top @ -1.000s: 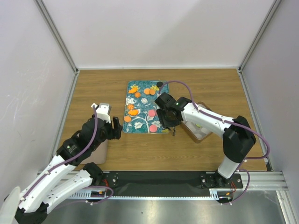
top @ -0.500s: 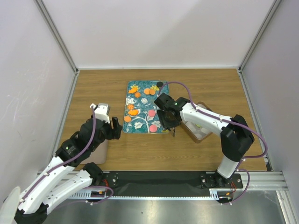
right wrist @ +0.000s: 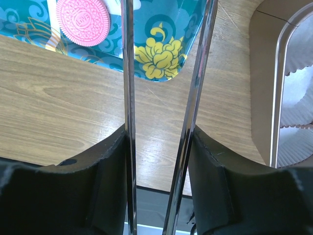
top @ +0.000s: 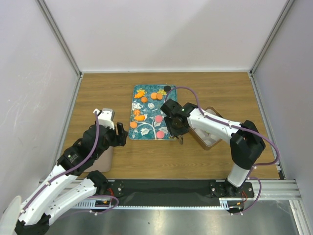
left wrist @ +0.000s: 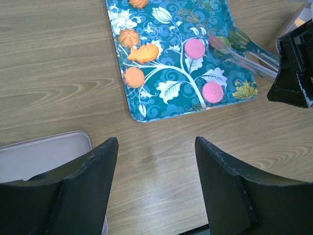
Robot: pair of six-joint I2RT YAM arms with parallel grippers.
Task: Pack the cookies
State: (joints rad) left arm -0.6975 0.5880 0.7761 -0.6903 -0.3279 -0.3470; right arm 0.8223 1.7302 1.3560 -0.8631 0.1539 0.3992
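Note:
The teal tray (top: 146,129) holds orange cookies (top: 153,95), pink cookies (top: 159,118) and a black cookie (top: 167,88) at its far edge. My right gripper (top: 177,128) is over the tray's near right corner, shut on metal tongs (right wrist: 128,98) whose two arms run between the fingers. In the left wrist view the tongs (left wrist: 249,51) reach over the tray beside a pink cookie (left wrist: 194,48), with a green cookie (left wrist: 222,42) between their tips. My left gripper (top: 119,137) is open and empty above the table, near of the tray's left corner.
A brown box with white pleated cups (top: 208,134) stands right of the tray, under the right arm. A grey flat tray (left wrist: 44,152) lies under my left arm. Grey walls enclose the table on three sides.
My right gripper with the tongs has edged slightly left and down, further over the tray. The left arm has barely moved.

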